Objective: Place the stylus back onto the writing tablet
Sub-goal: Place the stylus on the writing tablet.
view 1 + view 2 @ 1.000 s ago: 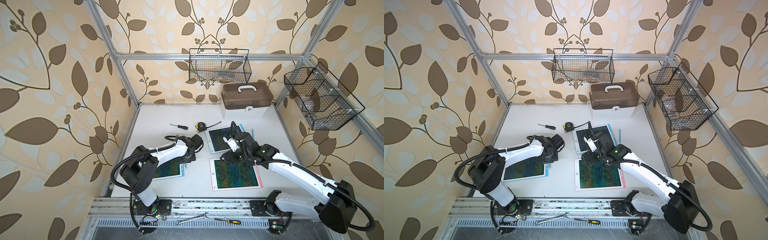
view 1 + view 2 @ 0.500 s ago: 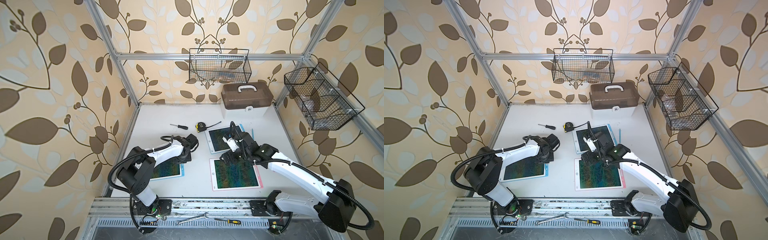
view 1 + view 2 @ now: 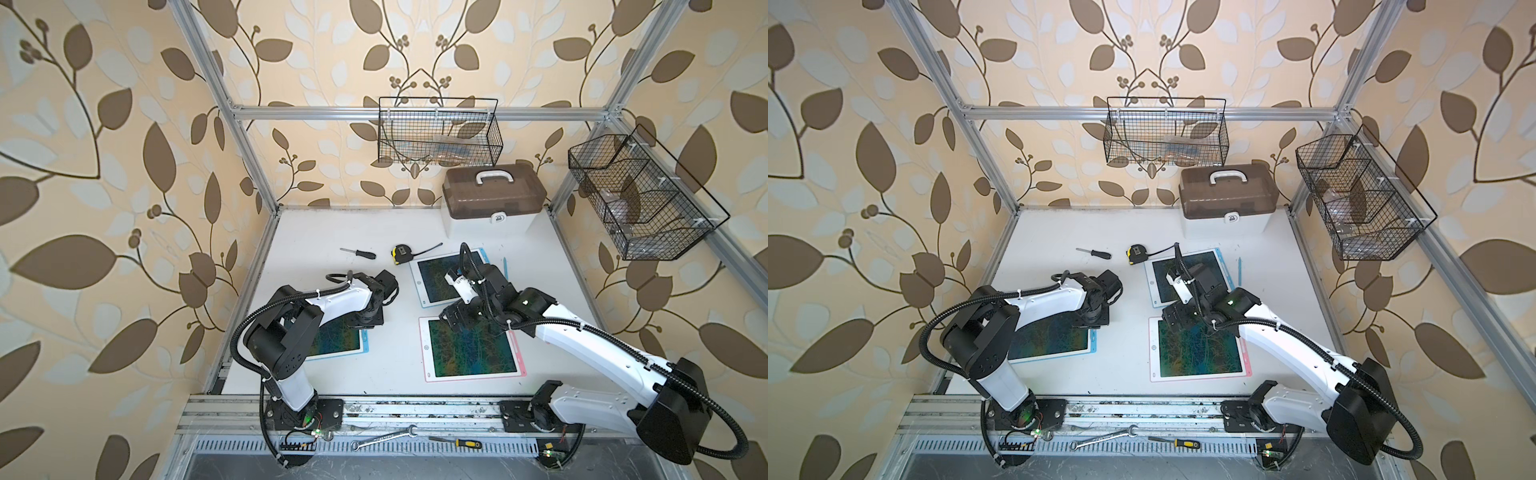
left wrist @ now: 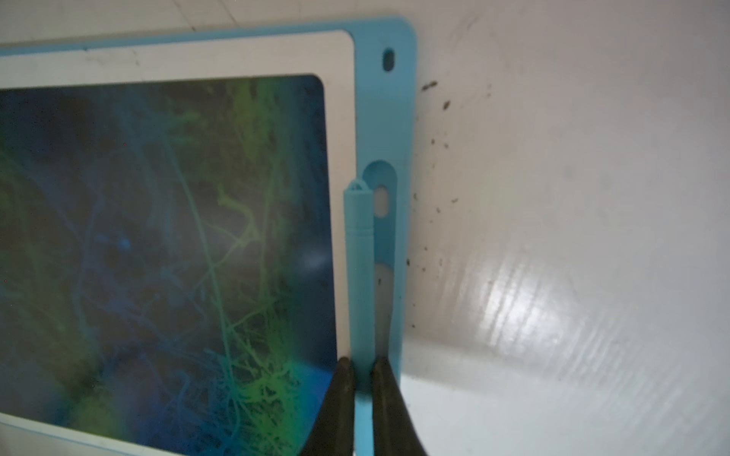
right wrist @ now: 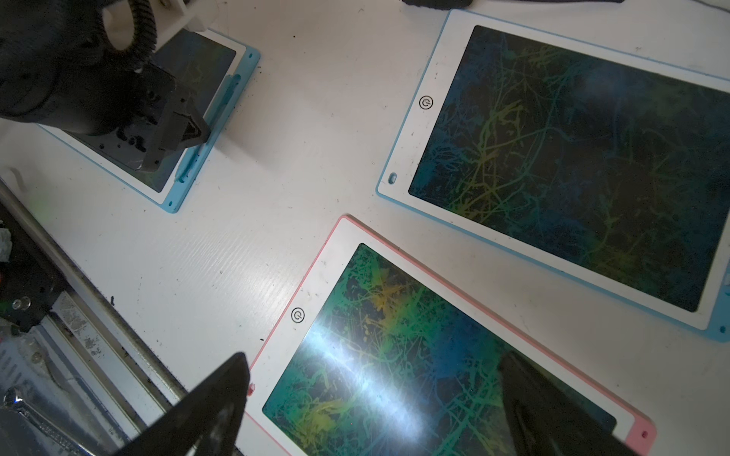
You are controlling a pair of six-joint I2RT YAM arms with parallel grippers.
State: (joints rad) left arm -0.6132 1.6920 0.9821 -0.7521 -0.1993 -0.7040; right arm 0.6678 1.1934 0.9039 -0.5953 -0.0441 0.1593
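between the pinched tips of the left claw (image 4: pixel 359 367) sits the blue pen (image 4: pixel 358 276), lined up just beside its slot (image 4: pixel 385 221) on the tablet (image 4: pixel 379 98), seemingly not yet seated; pressing in and release remain. right claw (image 5: pixel 375 357) gapes wide, empty.

Soft daylight, screen glare, wrist-view blur

3 walls (image 3: pixel 124 166) of cream wallpaper with brown leaves close me in. An aluminium frame (image 3: pixel 415 113) runs along them and carries 2 black wire baskets: the back basket (image 3: pixel 440 133) above the far edge of the bench (image 3: pixel 324 232), the side basket (image 3: pixel 640 199) above its right edge. The bench top is white, with a patch of glare (image 4: pixel 525 312) and dark specks (image 4: pixel 434 142).
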